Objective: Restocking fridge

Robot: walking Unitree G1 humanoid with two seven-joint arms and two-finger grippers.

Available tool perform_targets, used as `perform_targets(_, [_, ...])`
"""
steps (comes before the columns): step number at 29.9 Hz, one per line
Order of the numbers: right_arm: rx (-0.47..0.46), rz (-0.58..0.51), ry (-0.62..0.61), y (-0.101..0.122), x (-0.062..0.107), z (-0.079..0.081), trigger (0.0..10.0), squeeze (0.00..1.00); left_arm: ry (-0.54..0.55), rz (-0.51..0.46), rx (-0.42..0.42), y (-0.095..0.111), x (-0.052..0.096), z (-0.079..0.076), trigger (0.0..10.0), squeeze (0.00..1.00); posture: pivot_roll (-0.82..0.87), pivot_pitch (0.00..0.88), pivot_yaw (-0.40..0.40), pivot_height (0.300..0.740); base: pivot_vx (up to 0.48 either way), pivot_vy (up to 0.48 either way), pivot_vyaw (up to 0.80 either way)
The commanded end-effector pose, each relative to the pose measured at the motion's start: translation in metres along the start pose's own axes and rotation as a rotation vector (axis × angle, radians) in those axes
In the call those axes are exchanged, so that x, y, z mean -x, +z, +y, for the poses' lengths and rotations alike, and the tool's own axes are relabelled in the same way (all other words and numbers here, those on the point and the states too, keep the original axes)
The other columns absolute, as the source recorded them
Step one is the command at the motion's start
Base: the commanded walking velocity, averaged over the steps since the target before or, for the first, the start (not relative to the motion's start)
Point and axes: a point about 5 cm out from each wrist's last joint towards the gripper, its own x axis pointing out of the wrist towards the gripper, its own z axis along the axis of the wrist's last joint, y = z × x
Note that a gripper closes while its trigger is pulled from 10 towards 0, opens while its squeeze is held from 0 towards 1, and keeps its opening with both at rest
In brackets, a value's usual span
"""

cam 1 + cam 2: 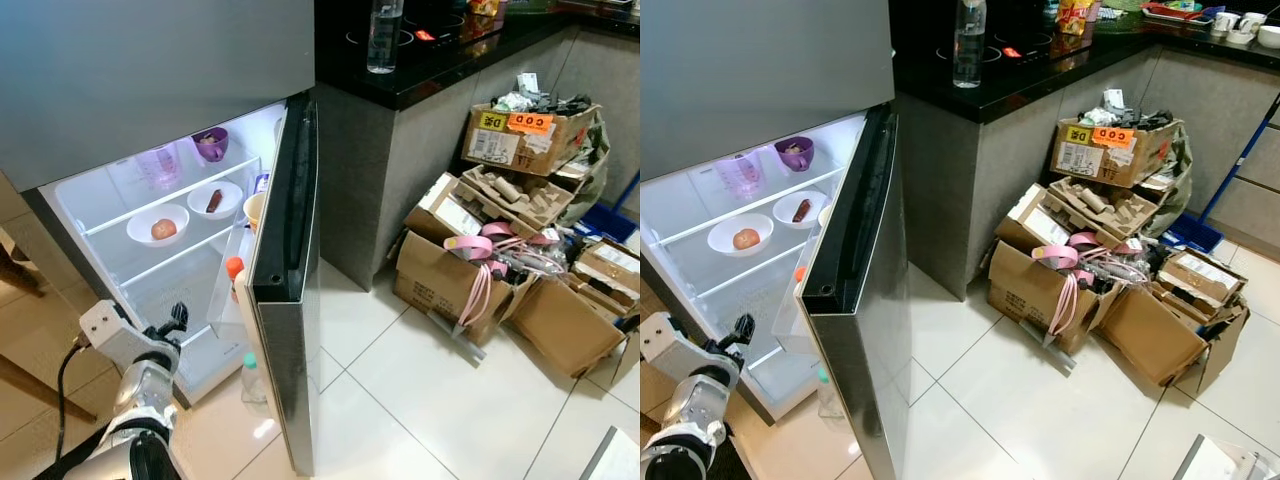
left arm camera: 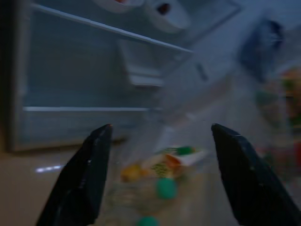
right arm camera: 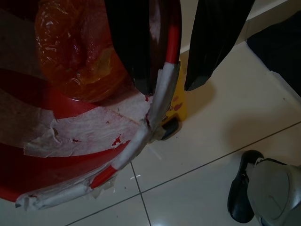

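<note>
The left gripper [image 2: 157, 136] is held low in front of the open fridge [image 1: 120, 215], its two black fingers [image 2: 87, 174] spread wide apart with nothing between them. Its silver forearm rises from the bottom left of the head views, wrist bent so the fingers aim into the fridge's lower section. Past the fingers the wrist view is blurred, with a bottle [image 1: 253, 380] with a green cap lying or standing in the door's lower rack (too soft to tell which).

The right gripper [image 3: 171, 82] hangs down over a red basket [image 3: 70, 150], one finger inside its taped rim [image 3: 162, 101] and one outside; the fingers are close together astride the rim, though whether they press it cannot be told. An orange plastic bag [image 3: 77, 52] sits inside the basket.

In the fridge, a white bowl [image 1: 157, 226] holds a reddish fruit, a second white bowl [image 1: 214, 199] holds a dark item, and a purple cup [image 1: 210, 144] and a clear measuring jug [image 1: 160, 165] stand on the shelf above. The fridge door [image 1: 290, 290] stands swung open, with an orange-capped bottle [image 1: 234, 272] in its rack. To the right, cardboard boxes [image 1: 500, 240] are heaped against a dark counter [image 1: 440, 60].
</note>
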Motion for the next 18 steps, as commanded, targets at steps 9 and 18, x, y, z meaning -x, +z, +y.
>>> perform_targets(9, [-0.003, -0.006, -0.002, 0.001, 0.000, 0.001, 10.0, 0.00, -0.064, 0.101, 0.075, -0.031, 0.001, -0.018, 0.0, 0.00, -0.06, 0.007, 0.008, 0.740, 0.000, 0.000, 0.00])
perform_targets(18, [0.004, -0.001, -0.005, 0.000, 0.000, 0.000, 10.0, 0.00, -0.314, 0.264, 0.206, -0.069, 0.005, -0.062, 10.0, 0.00, -0.07, 0.009, 0.005, 0.740, 0.000, 0.000, 0.00])
